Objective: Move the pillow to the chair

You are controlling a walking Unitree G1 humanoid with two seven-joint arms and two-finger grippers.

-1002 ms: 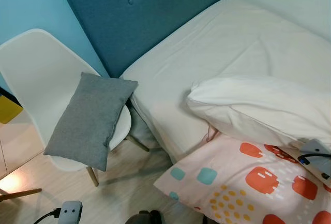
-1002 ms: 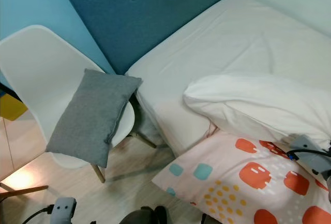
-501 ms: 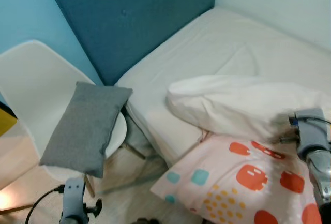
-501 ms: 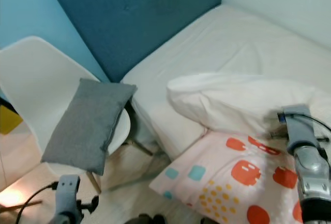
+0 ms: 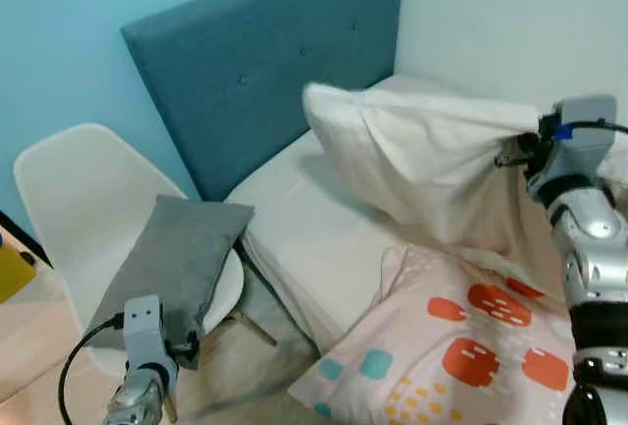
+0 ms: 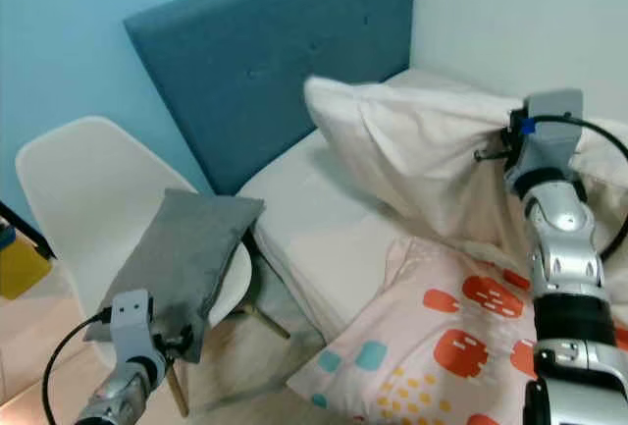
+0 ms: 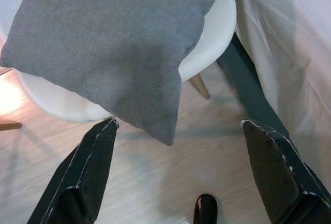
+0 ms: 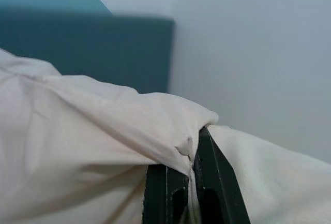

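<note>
Above bed (image 5: 324, 239), raised right pincer (image 8: 181, 182) pinching white pillow (image 5: 422, 155)

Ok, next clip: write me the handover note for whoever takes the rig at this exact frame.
Right gripper: shut on a pinch of the white pillow, held up above the bed near the headboard.
Left gripper: open, well above the floor, aimed at the chair.
A grey cushion already lies across the chair seat, one end hanging over the front edge. A patterned duvet lies on the near end of the bed.
Done: pillow gripped and off the mattress.
Left: carry it across to the chair, set it down, probably on or beside the grey cushion, then release.
</note>
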